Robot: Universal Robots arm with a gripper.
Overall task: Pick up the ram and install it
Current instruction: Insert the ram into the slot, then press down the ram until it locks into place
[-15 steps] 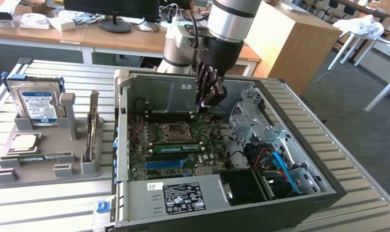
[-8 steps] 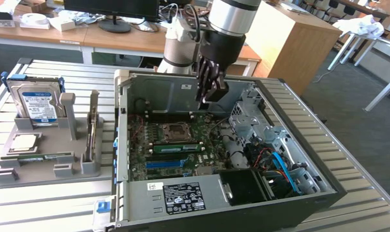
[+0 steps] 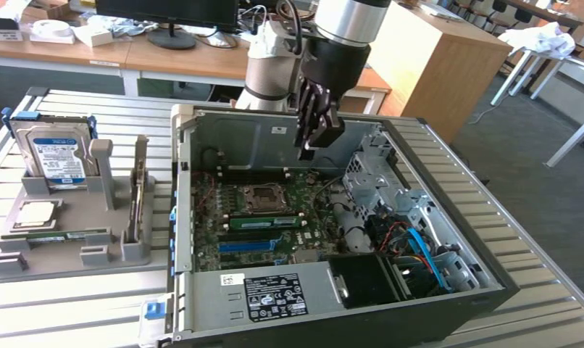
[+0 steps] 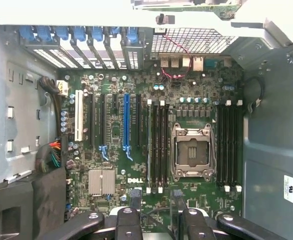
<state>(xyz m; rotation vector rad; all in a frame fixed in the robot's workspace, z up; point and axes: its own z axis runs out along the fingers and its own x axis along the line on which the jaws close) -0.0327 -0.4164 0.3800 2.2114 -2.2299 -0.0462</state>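
Computer case [image 3: 224, 127]: laid open on the slatted table [image 3: 553, 319], with the motherboard [image 4: 206, 192] exposed inside.
Grey holder [image 3: 60, 254]: set beside the case, at the exterior view's left.
Gripper [image 3: 308, 148] [image 4: 156, 200]: hung above the motherboard, inside the case opening; jaws part open, nothing held between them.
Ram [image 3: 55, 235]: laid flat in the grey holder, well apart from the gripper.

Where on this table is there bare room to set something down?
Bare table: between the grey tray and the near edge, and a strip past the computer case on the exterior view's right. Inside the case, under the gripper, it's crowded.
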